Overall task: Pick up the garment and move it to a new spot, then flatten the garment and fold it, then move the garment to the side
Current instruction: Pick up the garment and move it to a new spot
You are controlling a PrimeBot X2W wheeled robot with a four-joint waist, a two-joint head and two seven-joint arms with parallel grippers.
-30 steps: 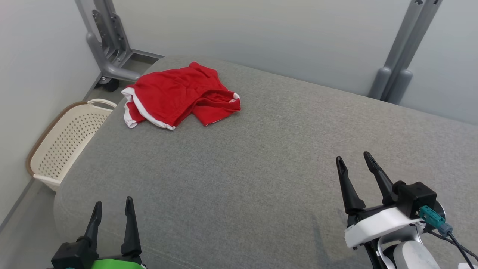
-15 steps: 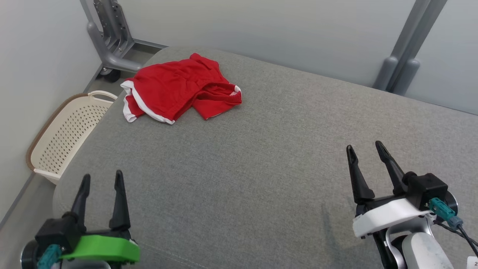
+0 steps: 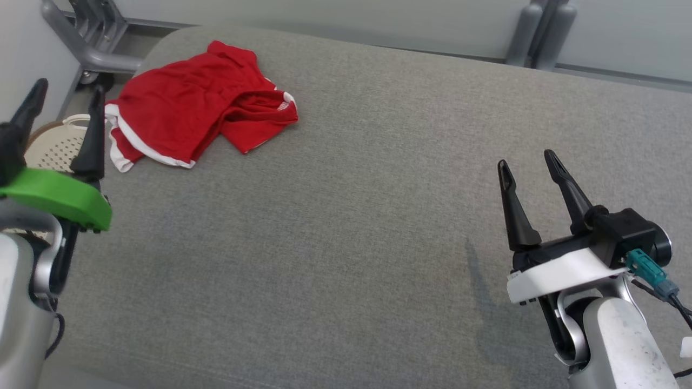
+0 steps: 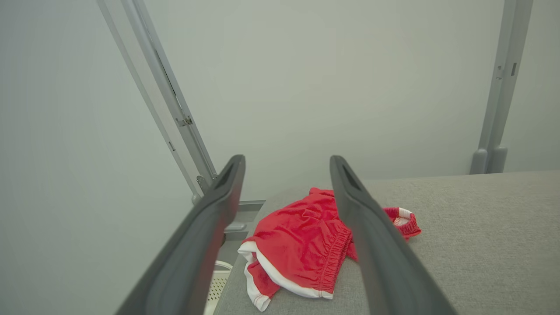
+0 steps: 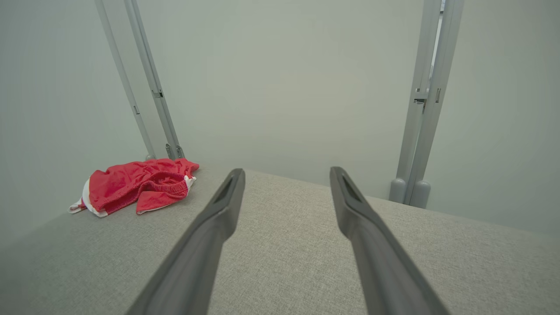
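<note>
The garment (image 3: pixel 189 111) is a crumpled pair of red shorts with white trim, lying at the far left corner of the grey padded table (image 3: pixel 357 205). It also appears in the left wrist view (image 4: pixel 302 245) and the right wrist view (image 5: pixel 131 188). My left gripper (image 3: pixel 67 92) stands open at the left edge, raised, just left of the garment and not touching it. At the lower right my right gripper (image 3: pixel 527 159) is open too, far from the garment, with nothing between its fingers.
A cream perforated laundry basket (image 3: pixel 54 148) sits on the floor beside the table's left edge, partly behind my left gripper. Grey metal frame legs (image 3: pixel 92 48) stand at the far left and another pair (image 3: pixel 540 32) at the far right, against a pale wall.
My left gripper has risen and moved forward toward the garment. The right gripper has moved slightly, staying level. The head camera has tilted down, so the whole scene has shifted up and left.
</note>
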